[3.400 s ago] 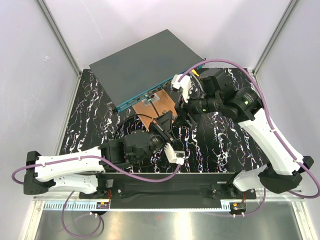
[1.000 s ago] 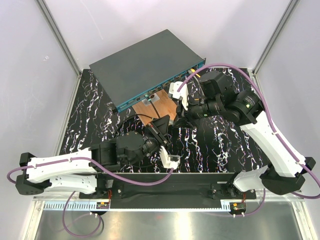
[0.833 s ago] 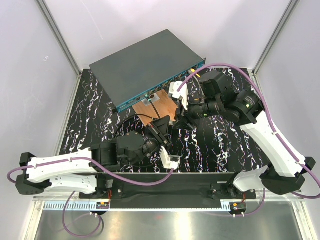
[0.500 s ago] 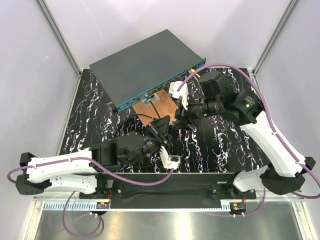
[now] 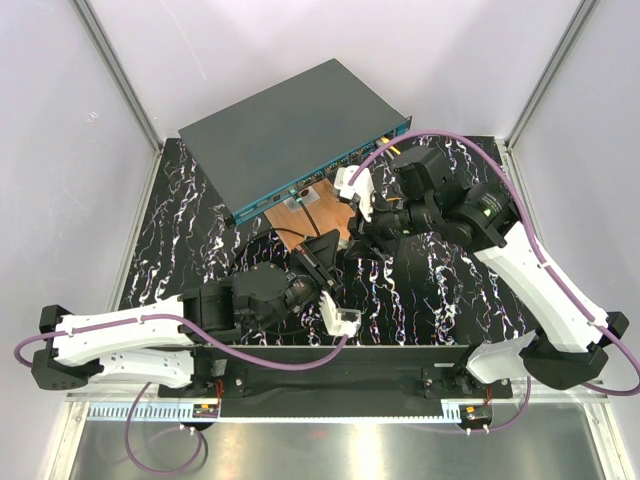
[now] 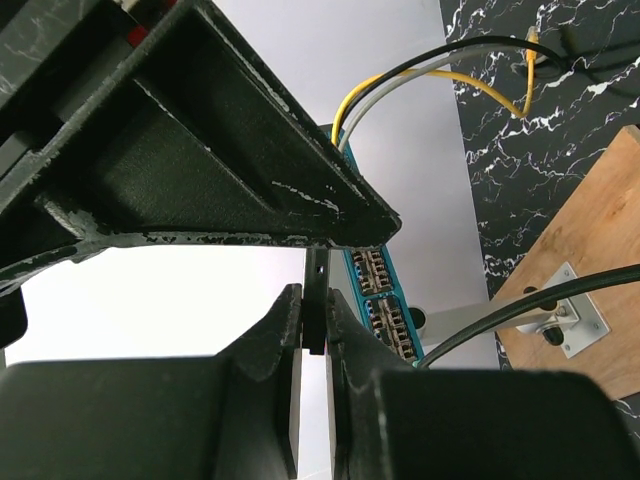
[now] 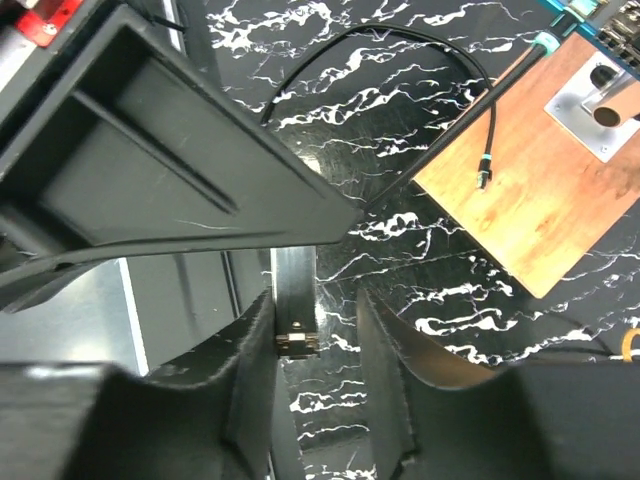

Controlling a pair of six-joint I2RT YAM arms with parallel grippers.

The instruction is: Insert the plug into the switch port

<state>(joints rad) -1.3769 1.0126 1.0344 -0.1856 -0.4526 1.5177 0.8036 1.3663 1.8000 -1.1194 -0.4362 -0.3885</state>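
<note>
Currently, the left arm (image 5: 130, 335) lies low along the near-left of the black marbled worktop (image 5: 190, 230) and reaches toward the centre. The left claw (image 5: 335, 243) is closed to a narrow slit. In the left wrist view a thin black strip (image 6: 315, 300) stands between its fingers (image 6: 285, 335). It cannot be told whether that strip belongs to the cable.

The black cable (image 7: 400, 32) curves across the worktop. Its loose end, the plug (image 7: 484, 176), carries a teal band and lies over the copper-brown board (image 7: 540, 210), clear of both claws and apart from the switch. A second, straight black lead (image 7: 450, 130) runs along the board's edge to a teal tip near the switch front. Whether that tip is seated cannot be told.

The switch (image 5: 290, 125) sits at the far centre, turned at an angle. Its teal front face (image 5: 322, 170) is toward the arms, and a row of ports (image 6: 378, 290) shows on it. The board lies just in front of this face and bears a small metal bracket (image 7: 600, 100). Yellow wires (image 6: 450, 85) lead off near the switch's right end.

The right claw (image 7: 312, 320) hangs above the worktop beside the board. Its fingers stand partly apart, with nothing gripped between them. The right arm (image 5: 540, 290) rises from the near-right base and bends in toward the centre.
</note>
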